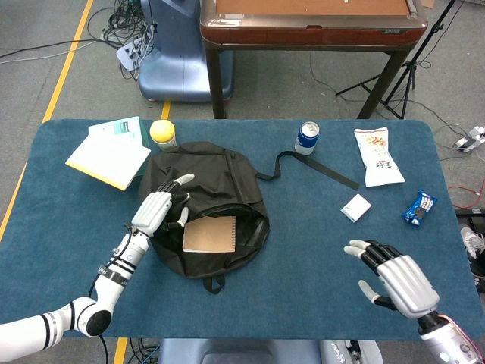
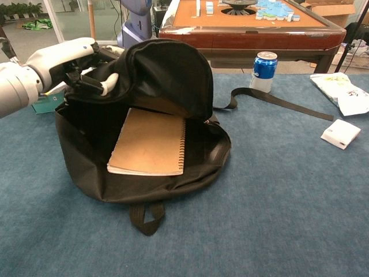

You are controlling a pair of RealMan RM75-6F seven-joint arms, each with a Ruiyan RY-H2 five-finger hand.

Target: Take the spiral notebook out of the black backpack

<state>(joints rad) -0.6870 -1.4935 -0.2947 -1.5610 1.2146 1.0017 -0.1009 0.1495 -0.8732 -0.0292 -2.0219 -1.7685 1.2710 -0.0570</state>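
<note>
The black backpack (image 1: 227, 182) (image 2: 173, 75) lies left of centre on the blue table, its mouth wide open. My left hand (image 1: 159, 206) (image 2: 72, 60) grips the raised front flap at its left edge and holds it up, thumb under the fabric. Inside, a brown spiral notebook (image 1: 210, 234) (image 2: 151, 142) lies flat with its wire binding on the right. My right hand (image 1: 398, 277) hovers over the table's front right, fingers spread, holding nothing, far from the backpack. The chest view does not show it.
A loose black strap (image 1: 314, 168) (image 2: 277, 99) trails right from the backpack. Behind stand a blue can (image 1: 307, 137) (image 2: 264, 71) and a yellow-lidded cup (image 1: 163, 135). Books (image 1: 110, 155) lie at the back left. A white snack bag (image 1: 377, 155), small white box (image 1: 355, 207) and blue packet (image 1: 419, 208) lie right.
</note>
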